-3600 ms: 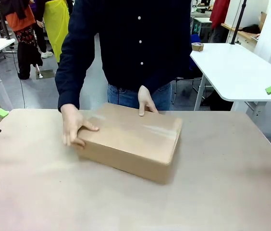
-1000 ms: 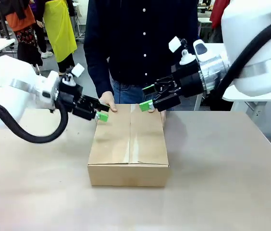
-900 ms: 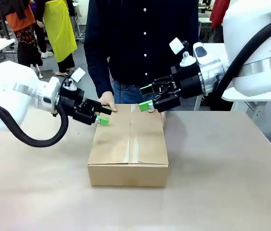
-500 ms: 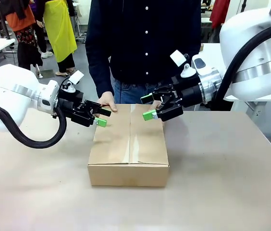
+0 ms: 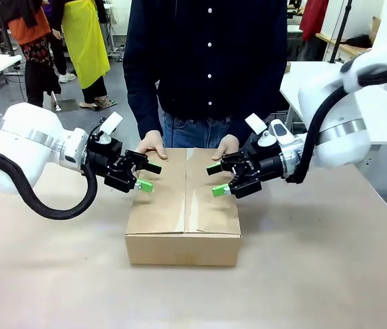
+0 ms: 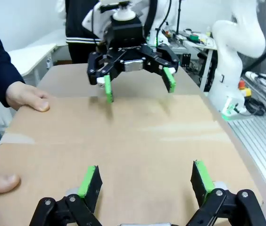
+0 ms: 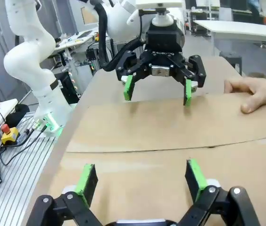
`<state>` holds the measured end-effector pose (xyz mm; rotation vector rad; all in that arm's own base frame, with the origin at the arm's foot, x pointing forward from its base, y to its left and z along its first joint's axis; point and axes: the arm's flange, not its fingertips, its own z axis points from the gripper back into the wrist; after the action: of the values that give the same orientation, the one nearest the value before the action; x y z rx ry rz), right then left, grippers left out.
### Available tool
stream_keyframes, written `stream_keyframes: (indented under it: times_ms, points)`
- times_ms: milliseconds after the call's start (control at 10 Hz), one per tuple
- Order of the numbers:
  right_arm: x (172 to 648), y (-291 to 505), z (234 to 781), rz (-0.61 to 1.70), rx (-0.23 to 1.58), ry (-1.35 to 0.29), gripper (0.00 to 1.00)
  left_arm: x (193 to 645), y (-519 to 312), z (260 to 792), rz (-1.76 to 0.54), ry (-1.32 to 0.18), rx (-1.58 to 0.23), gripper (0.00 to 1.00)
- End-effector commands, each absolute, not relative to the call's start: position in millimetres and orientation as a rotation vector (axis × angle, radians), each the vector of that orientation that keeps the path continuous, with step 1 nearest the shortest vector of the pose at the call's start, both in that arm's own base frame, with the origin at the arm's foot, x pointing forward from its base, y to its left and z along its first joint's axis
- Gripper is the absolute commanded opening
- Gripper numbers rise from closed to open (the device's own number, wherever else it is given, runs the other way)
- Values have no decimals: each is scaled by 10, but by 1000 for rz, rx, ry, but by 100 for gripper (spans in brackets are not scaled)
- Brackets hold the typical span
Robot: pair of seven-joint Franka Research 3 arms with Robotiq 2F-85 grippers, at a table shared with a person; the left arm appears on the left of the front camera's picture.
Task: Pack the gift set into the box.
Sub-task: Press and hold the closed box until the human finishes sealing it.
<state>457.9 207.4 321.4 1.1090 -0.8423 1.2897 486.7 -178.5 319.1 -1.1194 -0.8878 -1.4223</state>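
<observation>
Over box (image 5: 183, 212), wrist views show left fingers (image 6: 88, 182), right fingers (image 7: 195, 177) apart.

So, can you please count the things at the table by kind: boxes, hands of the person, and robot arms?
Cardboard box: 1, closed
Person's hands: 2, both on the far edge of the box
Robot arms: 2, left arm and right arm, both with jaws open near the box
Total: 5
</observation>
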Motion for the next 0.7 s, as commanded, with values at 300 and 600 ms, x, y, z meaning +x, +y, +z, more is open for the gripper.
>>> stream_keyframes:
  times_ms: [300,600]
  points:
    - [4801,2224,3041,1306,1070,-854,100,4873,-1823,2926,-1511,-956,-968,100]
    - [4786,2139,2884,1348,1037,-789,100,4875,-1810,2931,-1533,-935,-938,100]
